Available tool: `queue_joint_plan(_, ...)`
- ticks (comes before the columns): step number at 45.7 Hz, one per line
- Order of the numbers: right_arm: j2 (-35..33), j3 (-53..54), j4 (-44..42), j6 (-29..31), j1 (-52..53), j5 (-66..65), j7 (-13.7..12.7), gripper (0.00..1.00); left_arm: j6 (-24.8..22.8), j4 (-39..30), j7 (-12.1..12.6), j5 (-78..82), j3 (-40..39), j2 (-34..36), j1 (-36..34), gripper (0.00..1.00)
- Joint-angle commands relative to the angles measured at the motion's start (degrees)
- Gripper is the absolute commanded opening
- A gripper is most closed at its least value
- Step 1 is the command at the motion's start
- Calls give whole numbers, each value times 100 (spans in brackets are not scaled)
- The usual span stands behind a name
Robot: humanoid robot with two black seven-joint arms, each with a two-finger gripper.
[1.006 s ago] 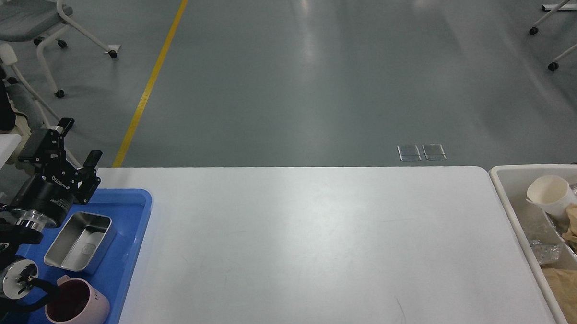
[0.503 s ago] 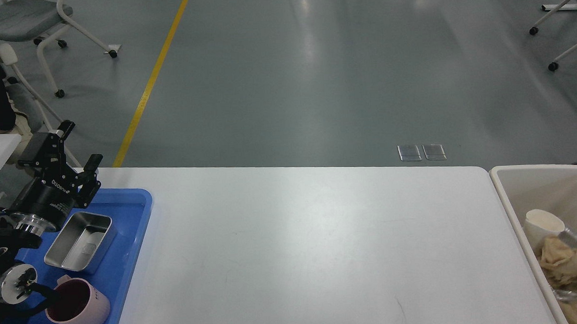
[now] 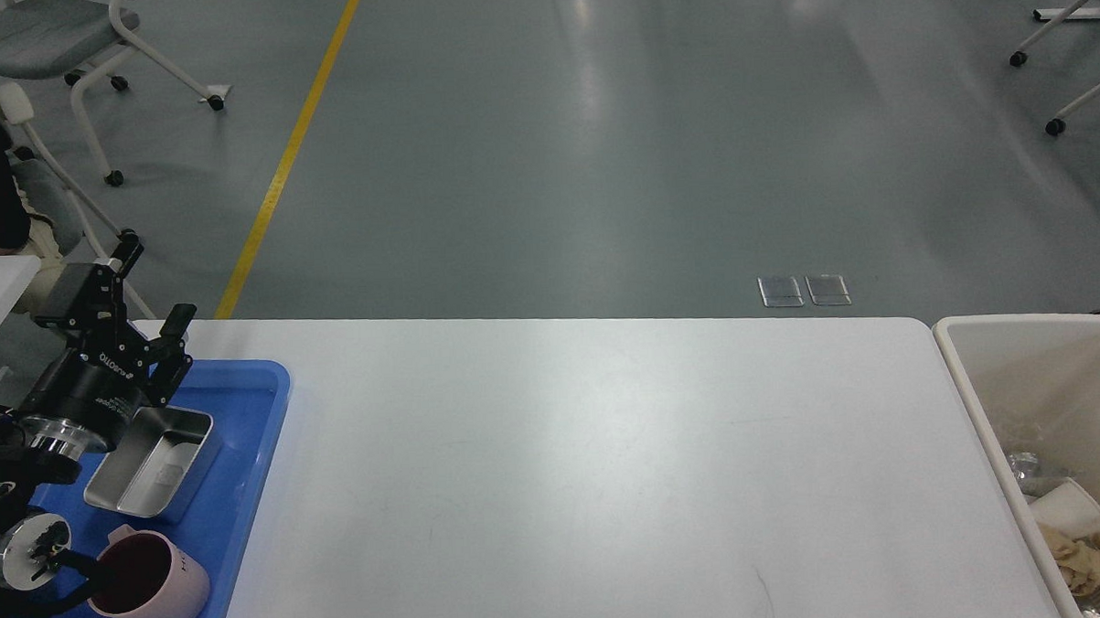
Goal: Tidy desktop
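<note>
Jaws of the left gripper stand spread and empty above the blue tray. Nearest, a pink mug, then a steel box: a careless arm swing could topple either onto the bare white tabletop alongside.

Desktop: broad middle lying open for passage. Left edge: blue tray holding a steel container and a pink mug, left gripper hanging over its far end. Right edge: cream bin standing alongside.
</note>
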Motion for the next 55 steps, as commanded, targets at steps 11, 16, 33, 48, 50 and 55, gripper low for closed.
queue_joint_plan(11, 12, 701, 1502, 212, 1331, -27, 58, 100, 0, -34, 17, -9, -195, -2, 50, 96)
queue_joint_plan(16, 257, 1238, 2145, 63, 1366, -115, 58, 100, 9, -34, 26, -88, -301, -28, 112, 96)
queue_joint_plan(33, 1786, 2882, 2709, -412, 1322, -238, 58, 100, 9, -34, 52, -97, -740, -221, 393, 96)
queue_joint_plan(48, 2429, 3867, 2691, -676, 980, -247, 1269, 100, 18, -34, 44, -343, -793, -283, 455, 96)
queue_joint_plan(50, 2438, 3832, 2691, -658, 918, -273, 1796, 100, 35, -34, 44, -343, -793, -335, 446, 96)
queue_joint_plan(55, 2385, 3814, 2700, -615, 857, -554, 2256, 100, 53, -25, 52, -343, -793, -441, 446, 96)
